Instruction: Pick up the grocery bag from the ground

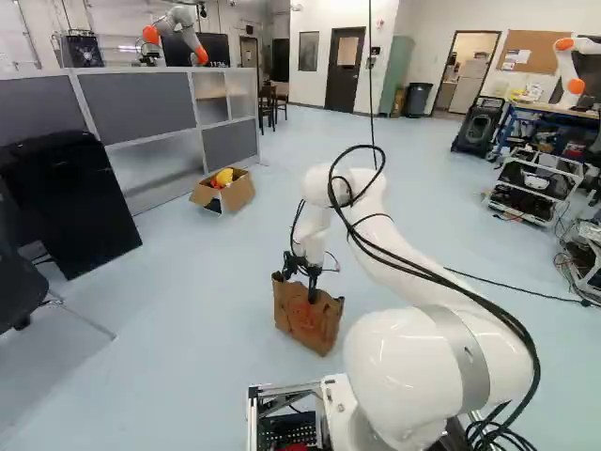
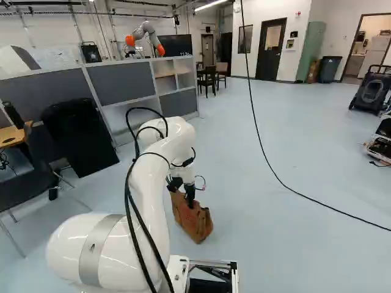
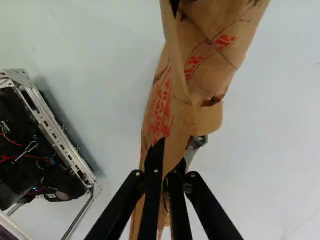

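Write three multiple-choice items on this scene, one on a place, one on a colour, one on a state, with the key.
1. Where is the open cardboard box?
A. On the blue workbench
B. On the pale blue floor, by the grey-panelled partition
C. Inside the brown paper grocery bag

2. What colour is the print on the bag?
A. Red
B. Green
C. Blue

3. How does the black two-fingered gripper stand?
A. Wide open, away from the bag
B. Shut on the box
C. Shut on the bag's paper

Key:
1: B, the left base view shows the box on the floor beside the partition.
2: A, red marks show on the brown paper in the wrist view.
3: C, the wrist view shows paper between the close-set fingers.
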### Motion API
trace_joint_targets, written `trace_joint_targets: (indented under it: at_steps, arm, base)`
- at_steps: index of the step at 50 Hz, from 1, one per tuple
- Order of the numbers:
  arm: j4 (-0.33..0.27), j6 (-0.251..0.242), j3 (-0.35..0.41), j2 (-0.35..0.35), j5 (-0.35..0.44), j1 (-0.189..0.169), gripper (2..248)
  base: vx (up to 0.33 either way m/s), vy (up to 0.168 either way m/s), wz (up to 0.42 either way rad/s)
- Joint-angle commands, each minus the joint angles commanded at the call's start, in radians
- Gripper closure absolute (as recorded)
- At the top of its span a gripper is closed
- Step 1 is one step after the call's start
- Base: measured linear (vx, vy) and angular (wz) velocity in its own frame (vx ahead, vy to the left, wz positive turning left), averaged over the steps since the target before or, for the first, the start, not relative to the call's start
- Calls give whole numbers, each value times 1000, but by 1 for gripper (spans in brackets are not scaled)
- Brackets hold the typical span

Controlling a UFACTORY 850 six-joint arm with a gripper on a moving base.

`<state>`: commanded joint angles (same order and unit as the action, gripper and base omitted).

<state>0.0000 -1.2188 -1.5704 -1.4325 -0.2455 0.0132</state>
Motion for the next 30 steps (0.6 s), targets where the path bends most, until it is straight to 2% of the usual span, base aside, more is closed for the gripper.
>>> trace_joint_targets:
  at_steps: [15, 30]
  arm:
    - [0, 0, 115, 109, 19, 0, 229]
    - [0, 0, 258, 232, 140, 1, 229]
  base:
    - [0, 0, 0]
    - [0, 0, 0]
